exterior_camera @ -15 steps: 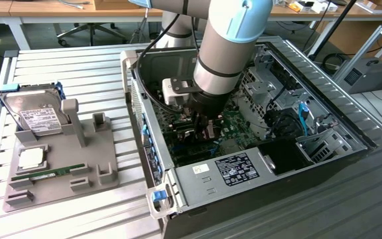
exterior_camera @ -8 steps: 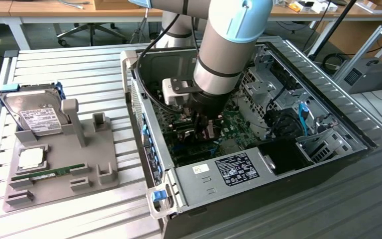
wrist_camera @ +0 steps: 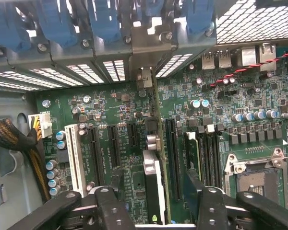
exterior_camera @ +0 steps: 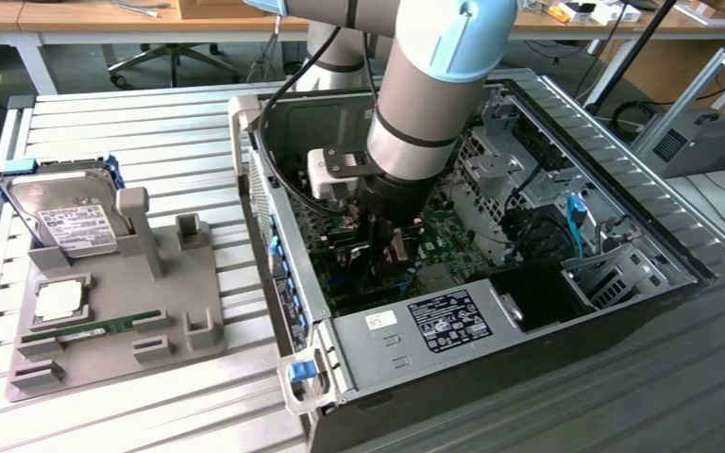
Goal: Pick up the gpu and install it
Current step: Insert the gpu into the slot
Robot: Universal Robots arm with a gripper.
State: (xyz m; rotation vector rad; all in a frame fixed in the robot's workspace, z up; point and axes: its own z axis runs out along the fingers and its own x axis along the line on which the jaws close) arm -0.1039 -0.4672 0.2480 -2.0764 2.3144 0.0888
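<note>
The gpu (wrist_camera: 156,191) shows edge-on in the wrist view, a thin dark card standing upright on the green motherboard (wrist_camera: 110,100) along a long black slot. Its silvery end bracket (wrist_camera: 145,76) meets the case's rear slot panel. My gripper (wrist_camera: 154,184) straddles the card. Its black fingers (wrist_camera: 116,182) stand on either side, and strips of board show between each finger and the card, so the gripper is open. In the exterior view, my gripper (exterior_camera: 388,247) reaches deep into the open computer case (exterior_camera: 463,321).
Blue slot clips (wrist_camera: 103,21) line the rear panel. RAM slots (wrist_camera: 209,148) and the CPU socket (wrist_camera: 257,175) lie beside the card. A grey fixture (exterior_camera: 117,321) at the exterior view's left holds a hard drive (exterior_camera: 67,219) and a green RAM stick (exterior_camera: 92,329).
</note>
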